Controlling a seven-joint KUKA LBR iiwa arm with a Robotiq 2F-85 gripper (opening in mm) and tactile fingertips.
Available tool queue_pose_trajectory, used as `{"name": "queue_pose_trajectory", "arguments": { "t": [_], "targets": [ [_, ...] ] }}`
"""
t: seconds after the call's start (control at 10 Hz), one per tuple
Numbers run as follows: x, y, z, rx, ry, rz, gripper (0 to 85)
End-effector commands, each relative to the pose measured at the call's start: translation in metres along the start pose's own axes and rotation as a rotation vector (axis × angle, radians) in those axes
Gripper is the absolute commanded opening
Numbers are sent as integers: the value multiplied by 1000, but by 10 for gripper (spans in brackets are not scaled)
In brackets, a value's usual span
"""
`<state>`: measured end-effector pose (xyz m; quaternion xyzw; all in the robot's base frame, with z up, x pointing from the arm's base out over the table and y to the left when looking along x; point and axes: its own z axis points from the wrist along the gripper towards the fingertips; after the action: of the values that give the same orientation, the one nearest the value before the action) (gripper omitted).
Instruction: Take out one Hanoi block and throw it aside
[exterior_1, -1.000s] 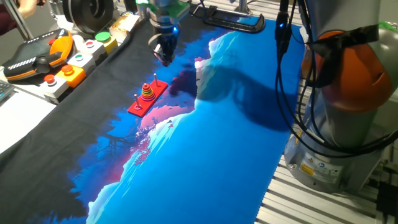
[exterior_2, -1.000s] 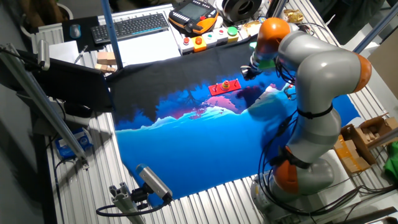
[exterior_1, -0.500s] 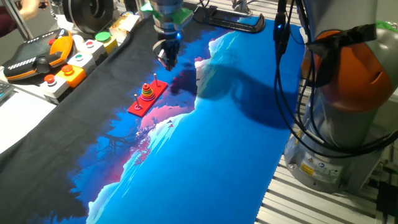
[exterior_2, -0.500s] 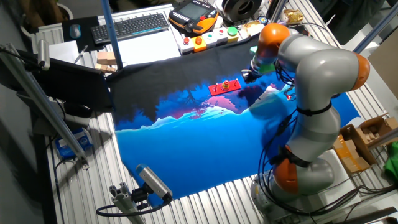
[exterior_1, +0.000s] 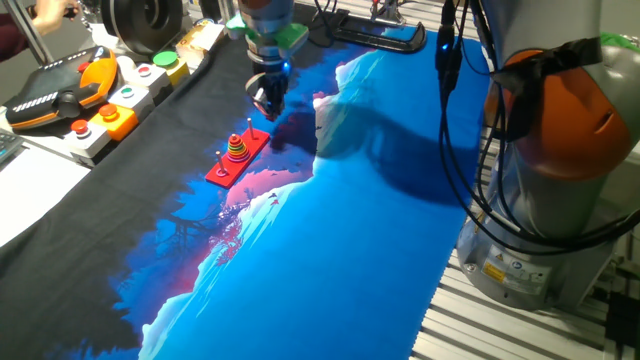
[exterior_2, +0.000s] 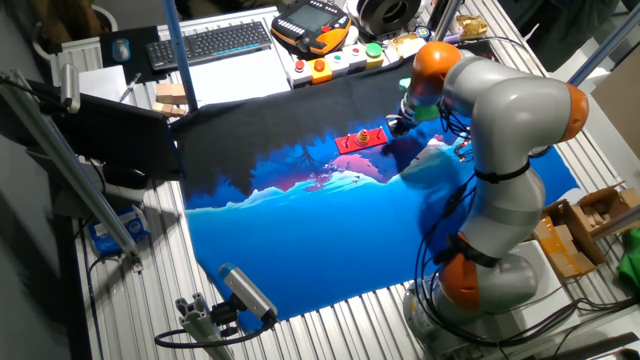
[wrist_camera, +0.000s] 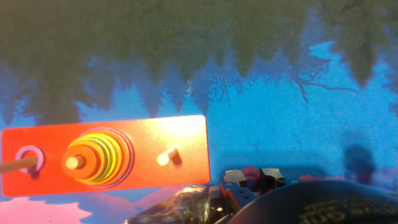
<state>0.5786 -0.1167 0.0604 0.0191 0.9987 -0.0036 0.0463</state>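
Red flat Hanoi base board (exterior_1: 237, 159) with stacked coloured rings (wrist_camera: 96, 159) is seen at centre-left, on blue-and-black cloth (exterior_1: 330, 250). Black two-finger gripper (exterior_1: 270, 104) is held just above-right of it; jaws are nearly closed. No writing is readable.

Blue landscape-print cloth (exterior_1: 340, 250) over slatted aluminium table (exterior_2: 330, 325); keyboard (exterior_2: 215, 42) behind

One red base (wrist_camera: 106, 154), three pegs, more than five rings (wrist_camera: 96, 157)
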Motion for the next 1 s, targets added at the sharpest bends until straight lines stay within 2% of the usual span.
{"name": "queue_pose_trajectory", "arguments": {
  "t": [0.0,0.8,0.9],
  "targets": [
    [1,-1,1,-3,0,-2,7],
    [12,-2,18,-14,-12,-27,7],
    [12,-1,19,-13,-14,-32,40]
  ]
}}
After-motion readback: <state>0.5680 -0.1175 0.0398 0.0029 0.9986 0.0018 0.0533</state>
